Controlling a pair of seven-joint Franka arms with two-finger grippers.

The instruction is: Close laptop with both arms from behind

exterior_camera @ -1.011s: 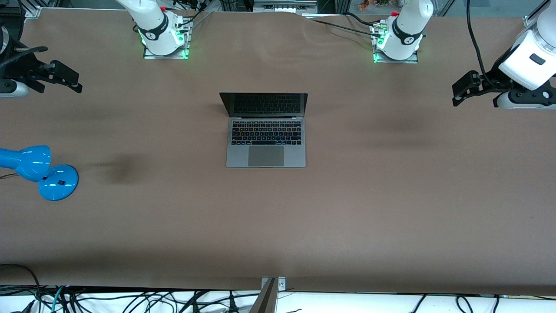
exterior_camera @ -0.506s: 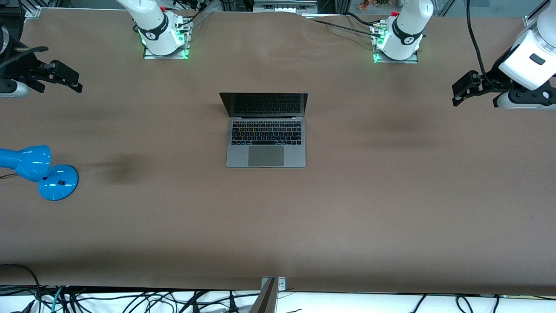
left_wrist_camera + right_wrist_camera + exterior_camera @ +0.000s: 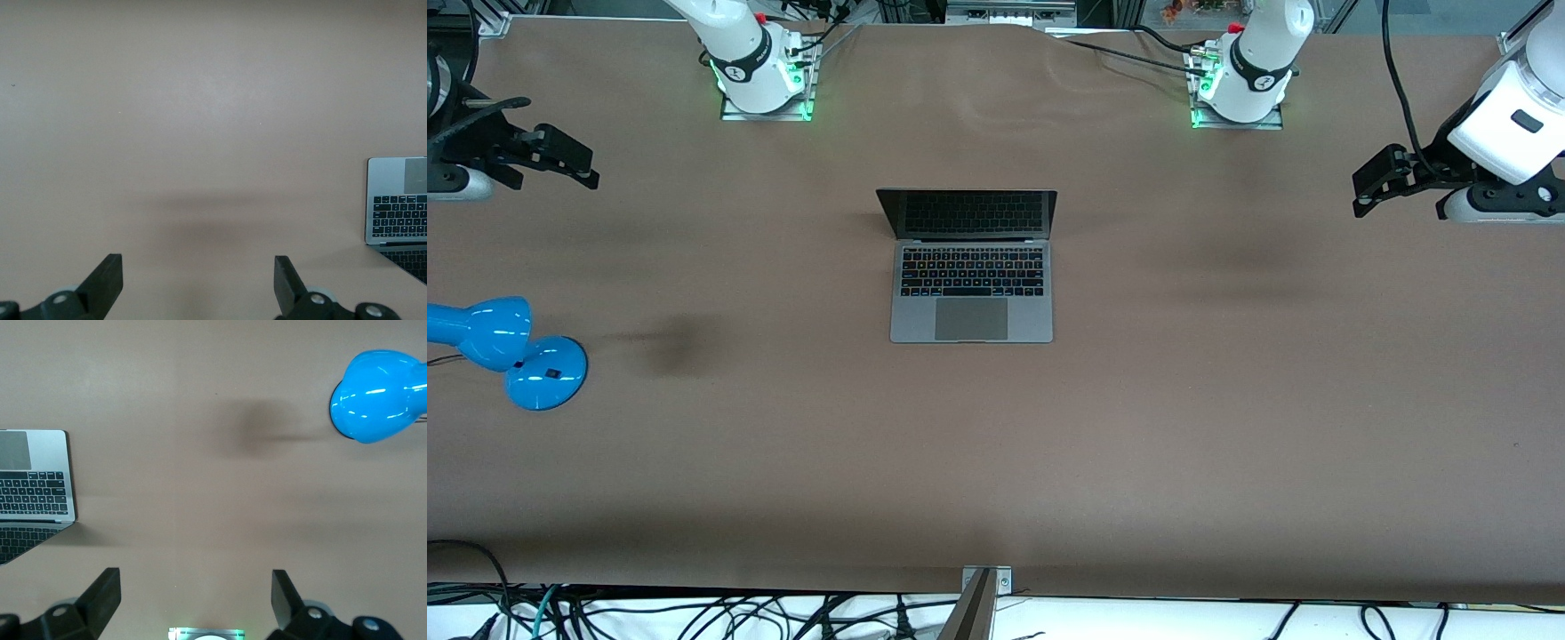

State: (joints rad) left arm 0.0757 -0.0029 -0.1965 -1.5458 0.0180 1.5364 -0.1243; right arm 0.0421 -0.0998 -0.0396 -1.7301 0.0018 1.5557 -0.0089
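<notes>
The grey laptop [image 3: 971, 267] stands open in the middle of the brown table, its dark screen upright and facing the front camera. It also shows at the edge of the left wrist view [image 3: 400, 200] and of the right wrist view [image 3: 33, 480]. My left gripper [image 3: 1360, 191] hangs open over the left arm's end of the table, well away from the laptop. In its own view the left gripper [image 3: 198, 280] holds nothing. My right gripper [image 3: 587, 169] is open over the right arm's end, and in its own view the right gripper [image 3: 195, 597] is empty too.
A blue desk lamp [image 3: 516, 351] stands at the right arm's end, nearer the front camera than the right gripper; the lamp [image 3: 383, 397] also shows in the right wrist view. The arm bases [image 3: 765, 80] [image 3: 1240, 89] sit farther from the camera than the laptop. Cables hang below the table's front edge.
The right gripper has crept very slightly toward the laptop. The left arm and the laptop have not moved.
</notes>
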